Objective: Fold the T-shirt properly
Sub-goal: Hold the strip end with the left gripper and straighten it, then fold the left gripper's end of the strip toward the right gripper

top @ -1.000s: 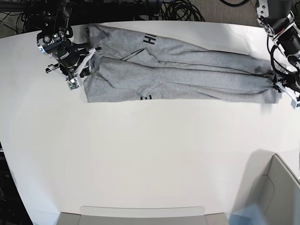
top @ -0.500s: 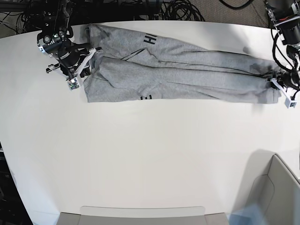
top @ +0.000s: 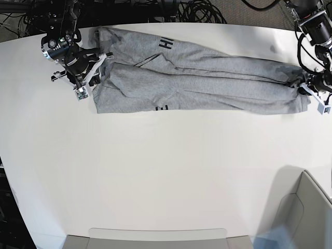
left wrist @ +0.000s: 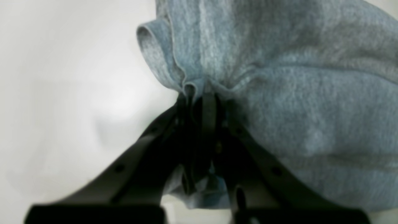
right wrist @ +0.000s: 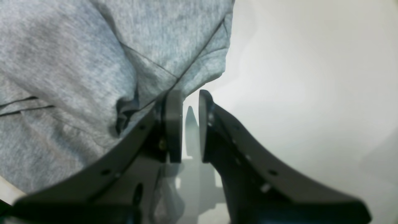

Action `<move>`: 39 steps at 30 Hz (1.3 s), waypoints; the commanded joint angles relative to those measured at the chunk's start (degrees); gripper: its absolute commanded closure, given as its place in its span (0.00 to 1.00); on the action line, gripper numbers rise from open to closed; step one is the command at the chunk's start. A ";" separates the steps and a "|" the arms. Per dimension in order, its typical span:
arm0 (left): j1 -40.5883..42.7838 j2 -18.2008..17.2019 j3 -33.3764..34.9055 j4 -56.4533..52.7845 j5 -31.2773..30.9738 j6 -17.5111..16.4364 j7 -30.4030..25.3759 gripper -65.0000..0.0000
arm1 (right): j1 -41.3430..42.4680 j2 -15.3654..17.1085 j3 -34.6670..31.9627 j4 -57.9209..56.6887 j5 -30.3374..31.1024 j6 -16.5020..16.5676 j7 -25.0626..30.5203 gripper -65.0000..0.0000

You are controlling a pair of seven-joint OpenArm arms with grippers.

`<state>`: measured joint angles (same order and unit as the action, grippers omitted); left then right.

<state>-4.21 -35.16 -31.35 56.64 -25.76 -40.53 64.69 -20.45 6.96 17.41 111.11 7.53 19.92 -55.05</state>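
The heather-grey T-shirt [top: 207, 78] lies pulled out long across the far side of the white table [top: 155, 166], with black lettering [top: 165, 43] showing near its left end. At the shirt's right end my left gripper [top: 304, 86] is shut on it. In the left wrist view its tips [left wrist: 199, 99] pinch a bunched fold of the cloth [left wrist: 311, 93]. My right gripper [top: 96, 70] sits at the shirt's left edge. In the right wrist view its jaws [right wrist: 186, 96] stand a narrow gap apart with bare table between them, and the fabric [right wrist: 77, 62] lies against the left finger [right wrist: 172, 124].
A grey bin [top: 308, 212] stands at the near right corner. A flat grey tray edge [top: 155, 237] runs along the near side. Black cables [top: 202, 10] pile up behind the table's far edge.
My left gripper has closed on the shirt's right end and shifted a little toward the far edge, drawing the cloth with it. The right arm has stayed where it was.
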 commanded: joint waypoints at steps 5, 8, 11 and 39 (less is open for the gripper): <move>-1.37 -2.34 -0.43 1.34 2.86 0.53 6.48 1.00 | 0.36 0.20 0.13 0.93 0.51 0.08 1.20 0.84; -1.29 -2.07 -0.69 8.19 2.77 0.53 8.94 1.00 | 0.36 0.20 0.13 0.93 0.51 0.08 1.20 0.84; -1.02 -0.67 -3.50 14.61 2.77 0.53 12.28 1.00 | 0.27 0.20 0.13 0.93 0.51 0.08 1.20 0.84; 13.31 22.19 9.68 59.09 2.86 0.53 15.31 1.00 | 0.01 0.38 0.13 0.93 0.51 0.08 1.20 0.84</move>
<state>9.54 -12.34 -21.32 114.67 -22.39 -39.92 80.75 -20.88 6.96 17.41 111.09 7.66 19.94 -55.05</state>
